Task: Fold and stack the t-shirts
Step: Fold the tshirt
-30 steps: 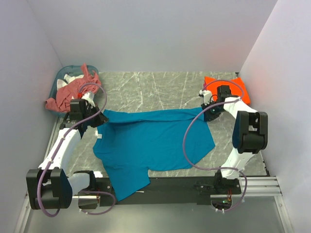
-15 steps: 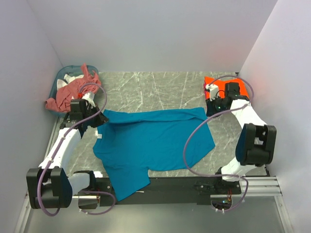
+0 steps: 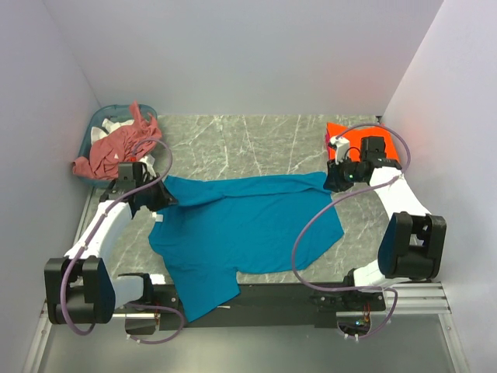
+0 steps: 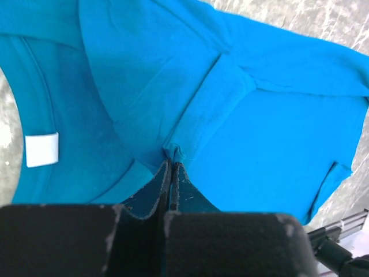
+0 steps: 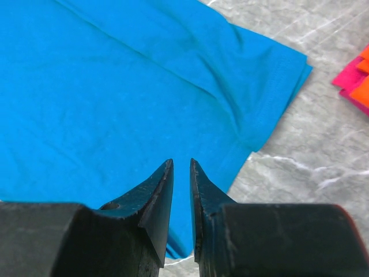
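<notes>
**Teal t-shirt (image 3: 248,225) spread on the worktop (image 3: 233,148), long axis left–right.**
Left tool (image 4: 170,173) is clamped on a fold near the collar. Right tool (image 5: 181,184), narrowly parted and empty, hovers over the shirt's far-right corner, the nearer arm there.

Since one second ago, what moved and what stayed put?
The right gripper slid slightly toward the orange shirt, and its elbow swung toward the near edge; it holds nothing. The left gripper stayed pinched on the teal shirt, which barely shifted.
</notes>
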